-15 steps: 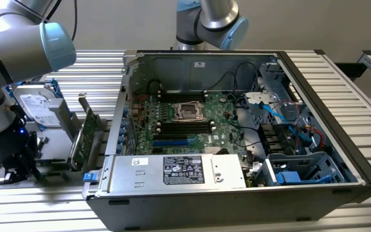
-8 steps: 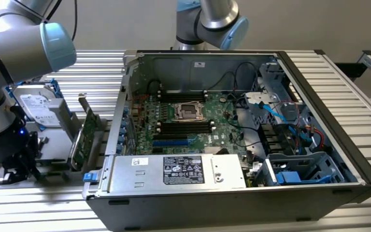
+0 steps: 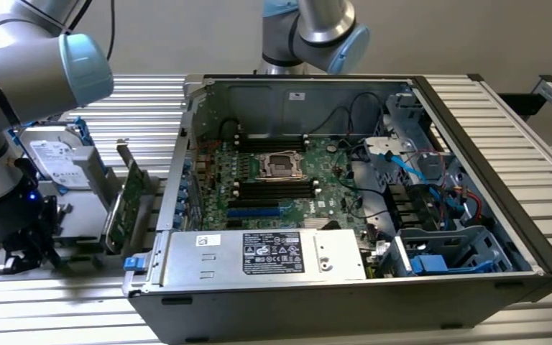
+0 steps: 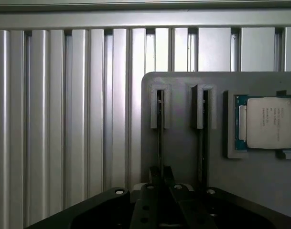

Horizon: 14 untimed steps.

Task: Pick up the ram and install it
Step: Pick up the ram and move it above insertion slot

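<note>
Grey holder [image 4: 183, 157] on the slatted tabletop [image 4: 64, 119] carries a processor [image 4: 269, 122] whose lid print is too small to read. The power supply label [image 3: 272, 252] in the open computer case [image 3: 491, 151] is likewise illegible. At the exterior view's left, the arm [image 3: 8, 144] reaches down over the holder. Its claw [image 4: 161, 171] is pinched narrow on the ram [image 4: 159, 133], which stands on edge in a holder slot beside a second stick [image 4: 201, 133].
</note>
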Tool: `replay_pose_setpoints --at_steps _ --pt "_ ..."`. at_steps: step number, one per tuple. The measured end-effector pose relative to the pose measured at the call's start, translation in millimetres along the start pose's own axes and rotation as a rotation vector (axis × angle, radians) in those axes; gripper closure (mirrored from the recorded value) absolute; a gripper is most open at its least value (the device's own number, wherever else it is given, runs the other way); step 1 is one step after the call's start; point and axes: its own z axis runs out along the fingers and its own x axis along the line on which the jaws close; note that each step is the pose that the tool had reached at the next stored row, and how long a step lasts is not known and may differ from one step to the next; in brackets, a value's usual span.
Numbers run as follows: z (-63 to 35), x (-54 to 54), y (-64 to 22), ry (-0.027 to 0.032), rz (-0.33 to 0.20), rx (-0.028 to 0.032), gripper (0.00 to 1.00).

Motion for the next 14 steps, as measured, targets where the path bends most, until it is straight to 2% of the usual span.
replay_pose_setpoints --at_steps 7,14 --pt "-15.3 0.8 1.0 0.0013 0.0 -0.0041 0.86" --pt "-45.0 2.2 2.8 0.0013 0.0 -0.0087 0.86"
